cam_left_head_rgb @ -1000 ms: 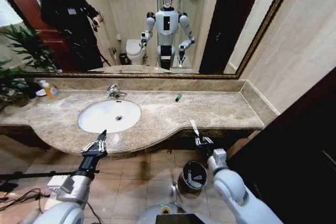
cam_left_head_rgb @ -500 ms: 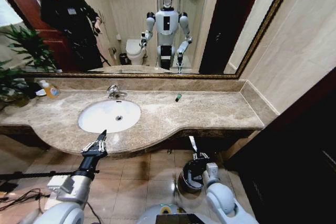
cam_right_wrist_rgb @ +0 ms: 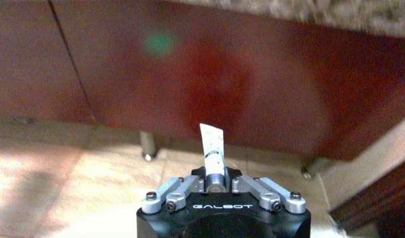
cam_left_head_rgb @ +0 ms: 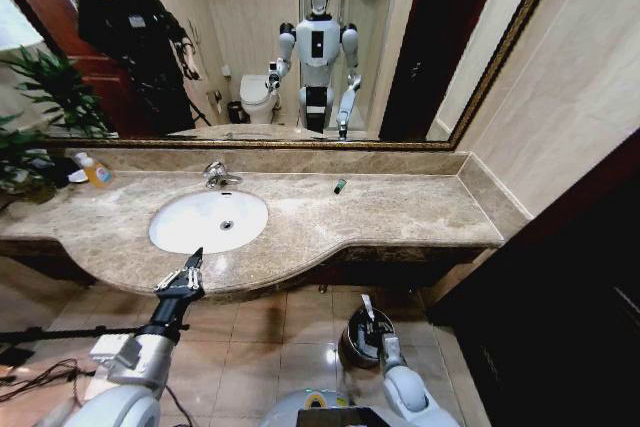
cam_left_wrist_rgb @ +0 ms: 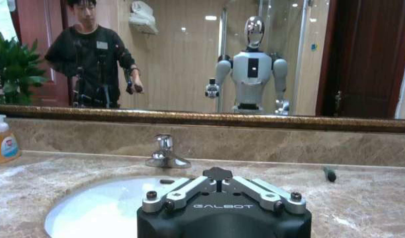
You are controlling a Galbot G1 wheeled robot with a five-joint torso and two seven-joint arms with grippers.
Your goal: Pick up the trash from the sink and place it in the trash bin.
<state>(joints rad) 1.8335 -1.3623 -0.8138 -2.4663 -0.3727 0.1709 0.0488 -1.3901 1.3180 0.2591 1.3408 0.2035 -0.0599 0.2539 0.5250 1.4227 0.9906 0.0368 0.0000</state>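
Head view: the right gripper [cam_left_head_rgb: 372, 323] is hanging low over the trash bin [cam_left_head_rgb: 356, 344], its fingers clenching a long flat white packet [cam_left_head_rgb: 367, 306] that is sticking up out of their tips. Right wrist view is showing the same grasp: the white packet [cam_right_wrist_rgb: 212, 144] is standing straight out from between the closed fingers [cam_right_wrist_rgb: 189, 184], with the red-brown cabinet front [cam_right_wrist_rgb: 189, 74] beyond it and tiled floor [cam_right_wrist_rgb: 70, 188] below. From above, the bin's opening seems to be sitting directly beneath the fingertips, though the arm is covering part of it.

The left gripper [cam_left_head_rgb: 190, 269] is waiting at the front edge of the counter, its fingers pressed together on nothing and pointing toward the sink [cam_left_head_rgb: 208, 220]. Past those fingertips the chrome faucet [cam_left_wrist_rgb: 164, 153] is standing behind the basin, and a tiny dark green piece [cam_left_head_rgb: 340, 186] is lying on the marble surround [cam_left_head_rgb: 400, 212], well apart from both sets of fingers and beyond the basin's rim. A yellow-orange soap bottle [cam_left_head_rgb: 96, 172] is standing at the back of the counter.
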